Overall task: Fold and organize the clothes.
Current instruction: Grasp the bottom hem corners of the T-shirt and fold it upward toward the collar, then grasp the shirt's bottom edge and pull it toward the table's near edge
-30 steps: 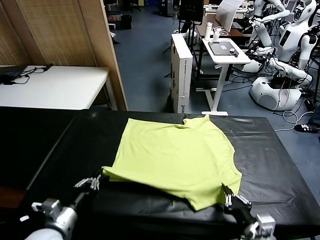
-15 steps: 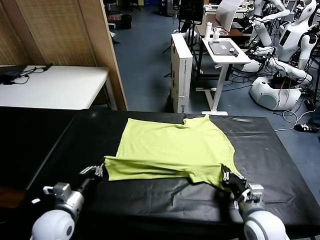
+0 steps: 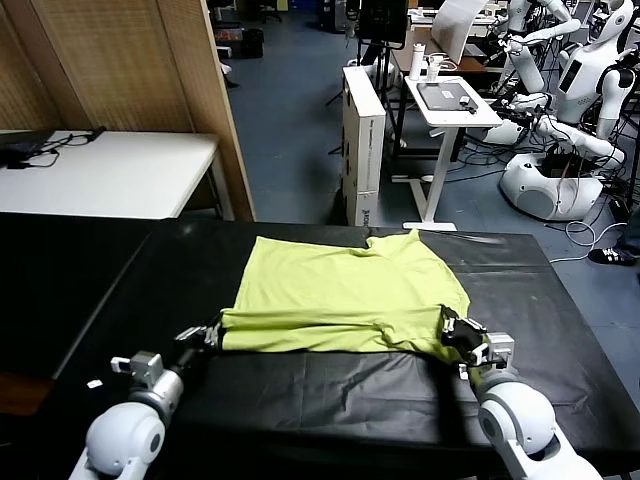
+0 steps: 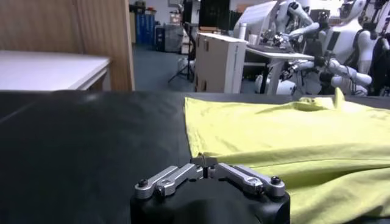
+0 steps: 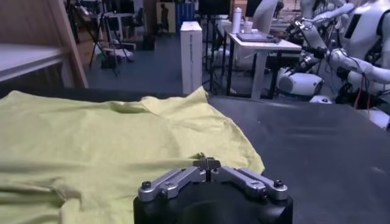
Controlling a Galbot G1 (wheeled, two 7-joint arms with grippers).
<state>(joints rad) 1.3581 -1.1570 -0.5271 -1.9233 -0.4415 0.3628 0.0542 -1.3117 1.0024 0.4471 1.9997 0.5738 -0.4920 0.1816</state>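
The lime yellow-green T-shirt (image 3: 345, 295) lies on the black table (image 3: 120, 290), its near part doubled back over the rest. My left gripper (image 3: 213, 333) is shut on the shirt's near left corner, seen in the left wrist view (image 4: 205, 163) with the shirt (image 4: 286, 134) spreading beyond it. My right gripper (image 3: 452, 330) is opening at the near right corner, seen in the right wrist view (image 5: 207, 164) with the shirt (image 5: 109, 146) under and ahead of it. The left one holds the fold edge low over the cloth. No print shows.
A white table (image 3: 110, 170) stands past the far left edge. A white box (image 3: 363, 140), a small desk (image 3: 450, 100) and other robots (image 3: 560, 120) stand on the floor beyond the black table. Bare black surface lies to both sides of the shirt.
Both grippers have carried the shirt's near edge away from me, over the shirt. The fold line moved a little away from me. The visible shirt is shorter.
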